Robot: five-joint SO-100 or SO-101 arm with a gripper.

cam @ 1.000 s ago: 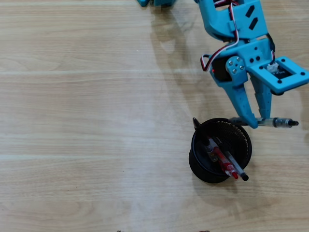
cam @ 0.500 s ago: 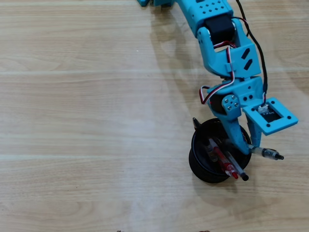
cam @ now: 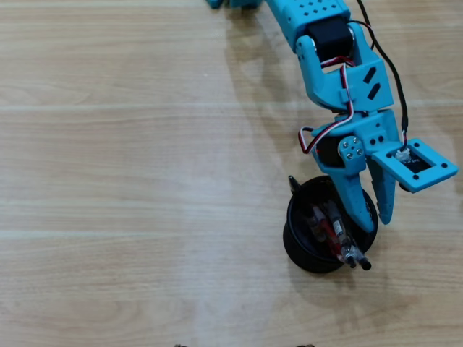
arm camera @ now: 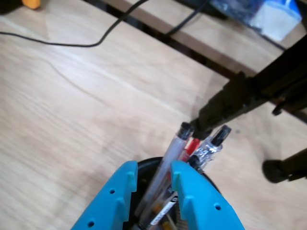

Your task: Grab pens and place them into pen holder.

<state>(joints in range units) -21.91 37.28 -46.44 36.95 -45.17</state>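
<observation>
In the wrist view the two blue fingers of the gripper fill the bottom edge, parted, with a gap between them. A clear-barrelled pen with a black cap rises through that gap, leaning up and to the right; I cannot tell whether either finger touches it. Just behind the fingers lies the dark rim of the pen holder, mostly hidden by them. To the right of the clear-barrelled pen stand the red pen and another black-tipped pen, their tops bunched close together above the rim. Beyond them spreads the pale wood surface, crossed by a thin black cable near the top left, and a black stand juts in from the right.

From above, the pen holder sits right of centre and low on the surface, standing upright so its open mouth faces the camera. The pens' ends poke past its lower right rim, with the red one showing inside. The gripper hangs over the holder's right side, one finger across the mouth and the other at its right edge, the blue arm reaching down from the top
</observation>
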